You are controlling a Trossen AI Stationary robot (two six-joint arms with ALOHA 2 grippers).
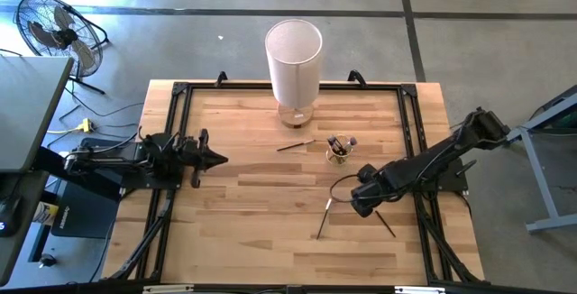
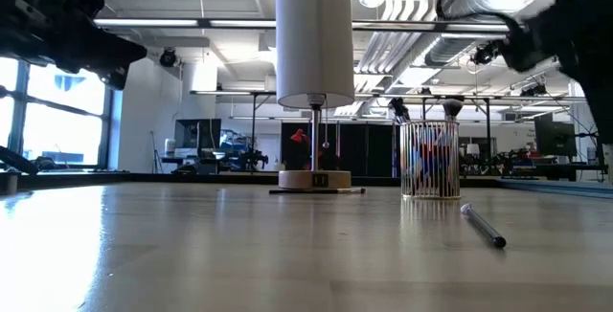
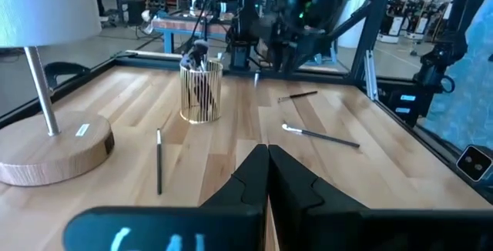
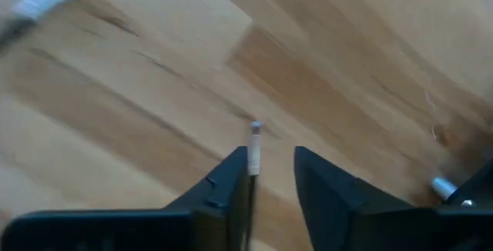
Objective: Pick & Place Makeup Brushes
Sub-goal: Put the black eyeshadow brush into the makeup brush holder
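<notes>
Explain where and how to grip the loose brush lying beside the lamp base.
Take the brush mid-handle from straight above, fingers across its length: it lies flat on the table, thin, apart from the lamp base. The left gripper waits shut at the table's left; the right gripper is low near the cup.

table: pale wood planks, black frame. lamp: white shade, light wood base. cup: clear, thin yellowish vertical stripes. loose brushes: dark handles, silver ferrules. both arms black. floor grey.
</notes>
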